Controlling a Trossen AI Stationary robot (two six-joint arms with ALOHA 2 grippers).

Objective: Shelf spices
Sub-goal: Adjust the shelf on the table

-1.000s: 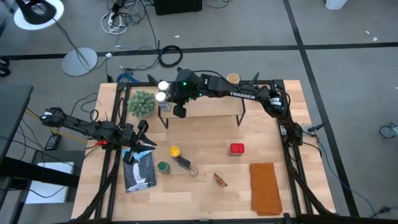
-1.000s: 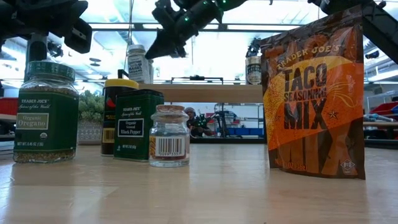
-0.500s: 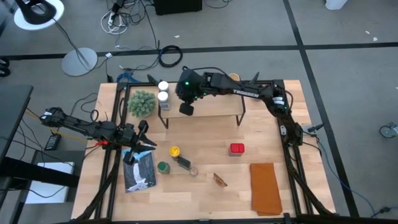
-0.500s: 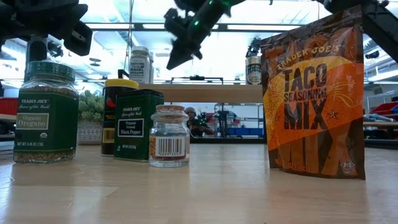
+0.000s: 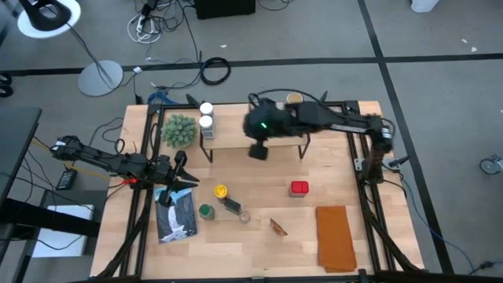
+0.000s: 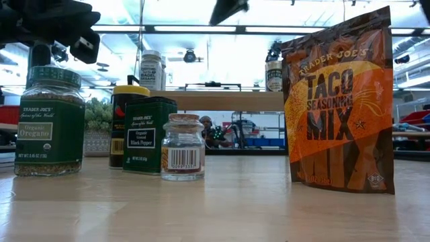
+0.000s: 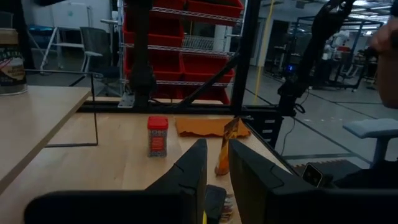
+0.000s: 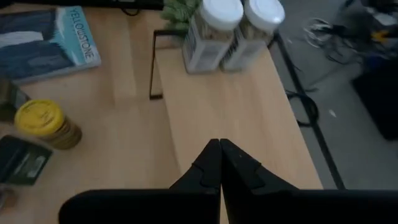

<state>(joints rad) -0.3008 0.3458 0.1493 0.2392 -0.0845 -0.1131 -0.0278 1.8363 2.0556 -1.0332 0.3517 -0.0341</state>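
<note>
The shelf (image 5: 255, 132) stands at the table's far side. Two white-lidded jars (image 5: 206, 115) stand on its left end, and a tan cylinder (image 5: 295, 98) on its far right. My right gripper (image 5: 258, 151) hovers shut above the shelf's front edge, holding nothing. On the table in front stand a yellow-lidded jar (image 5: 221, 191), a green-lidded jar (image 5: 206, 211), a black box (image 5: 233, 206), a small jar (image 5: 244, 215), a pouch (image 5: 277, 226) and a red tin (image 5: 299, 188). My left gripper (image 5: 179, 167) waits at the table's left, with a narrow gap between its fingers and nothing in it.
A fuzzy green plant ball (image 5: 179, 130) sits left of the shelf. A book (image 5: 177, 216) lies near the left gripper. An orange cloth (image 5: 336, 236) lies at the near right. Bare tabletop shows between the red tin and the shelf (image 5: 259, 169).
My right gripper, shut throughout, has drawn away from the white-lidded jars at the shelf's left end. It has swung toward the table's right along the shelf's front and risen, most of it in the last half second. The left arm has kept still.
</note>
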